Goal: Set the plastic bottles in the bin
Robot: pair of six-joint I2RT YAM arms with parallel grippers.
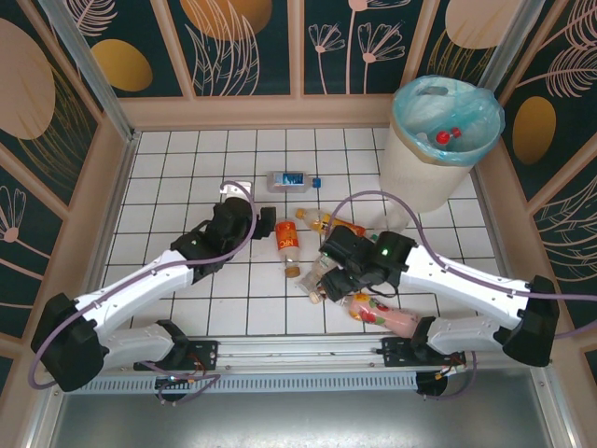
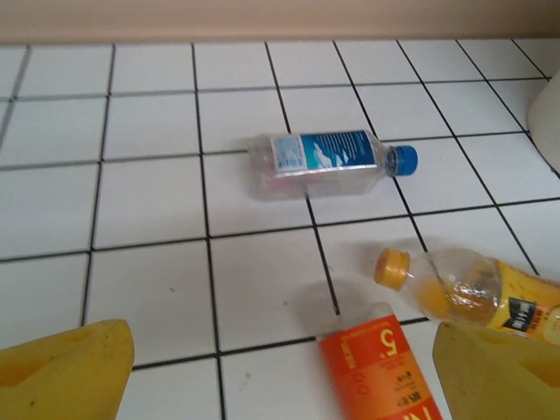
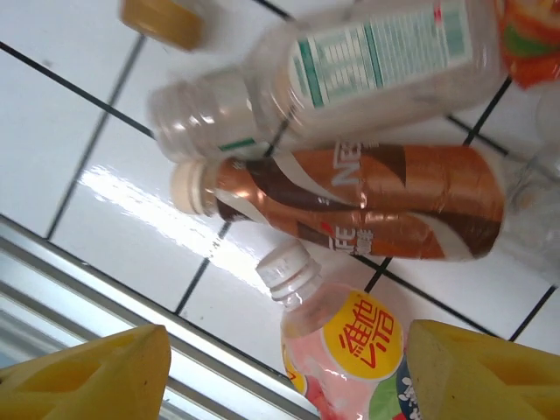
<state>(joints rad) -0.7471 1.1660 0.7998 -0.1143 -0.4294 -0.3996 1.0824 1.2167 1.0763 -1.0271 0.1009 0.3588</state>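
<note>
Several plastic bottles lie on the white tiled floor. My left gripper (image 1: 233, 198) (image 2: 280, 376) is open well above the tiles. A red-orange labelled bottle (image 2: 381, 367) (image 1: 287, 241) lies by its right finger (image 2: 499, 372). Ahead lie a blue-labelled, blue-capped bottle (image 2: 319, 162) (image 1: 287, 180) and an orange juice bottle (image 2: 472, 289) (image 1: 326, 222). My right gripper (image 1: 328, 280) (image 3: 289, 376) is open over a pink bottle (image 3: 350, 350) (image 1: 382, 315) that rests between its fingers, nearer the right one. Beyond it lie a brown bottle (image 3: 359, 201) and a clear bottle (image 3: 350, 79). The bin (image 1: 424, 177) stands at the back right.
The bin's turquoise liner (image 1: 485, 112) holds bottles with red caps (image 1: 448, 135). A metal rail (image 3: 105, 271) runs along the near edge of the floor, close to the pink bottle. Low beige walls (image 1: 261, 112) enclose the tiled area.
</note>
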